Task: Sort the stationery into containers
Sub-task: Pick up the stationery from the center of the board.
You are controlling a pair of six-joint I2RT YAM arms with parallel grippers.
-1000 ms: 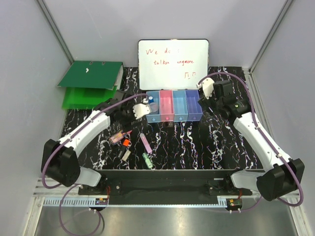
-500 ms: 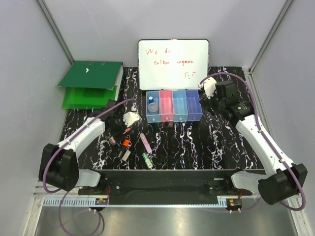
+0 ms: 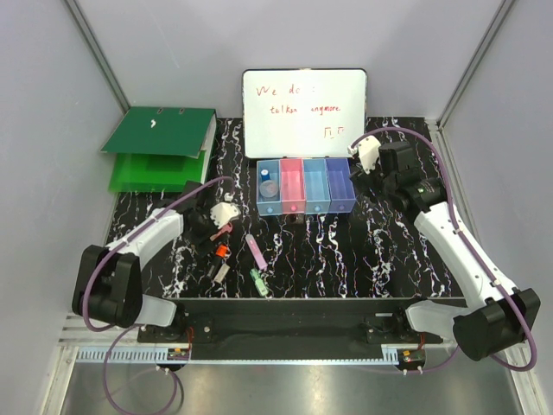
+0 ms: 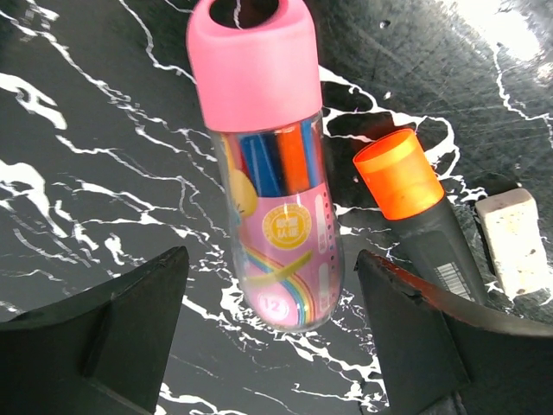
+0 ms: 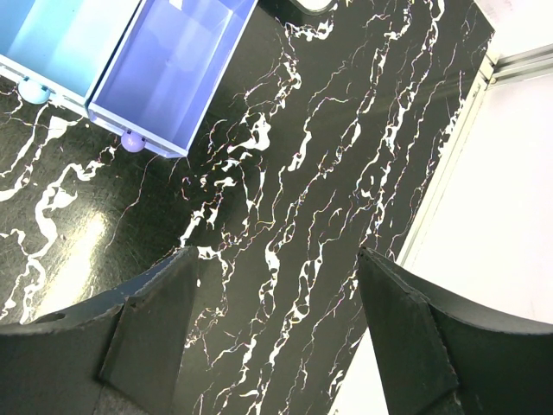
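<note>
Left wrist view: the left jaws stand wide apart, low over the black, white-veined marble-patterned bench (image 4: 86, 173). A clear plastic tube with a pink cap (image 4: 276, 173), holding coloured pens, lies flat on the bench between them. Its bottom end is level with the fingertips, its cap points away, and neither finger touches it. Just right of the tube lies a dark marker with an orange-red cap (image 4: 406, 186), and beyond that a small grey-white block (image 4: 514, 242).

From the top, a lilac stick (image 3: 256, 251) and a green clip-like piece (image 3: 257, 278) lie further right on the bench, apart from the jaws. The row of four joined translucent plastic bins (image 3: 292, 186), light blue, pink, light blue and purple-blue, stands at the back. A clear bottle with a blue cap (image 3: 268, 183) lies in the leftmost bin.

The right jaws are also apart, holding nothing, over bare bench just beside the purple-blue bin (image 5: 173, 65).
</note>
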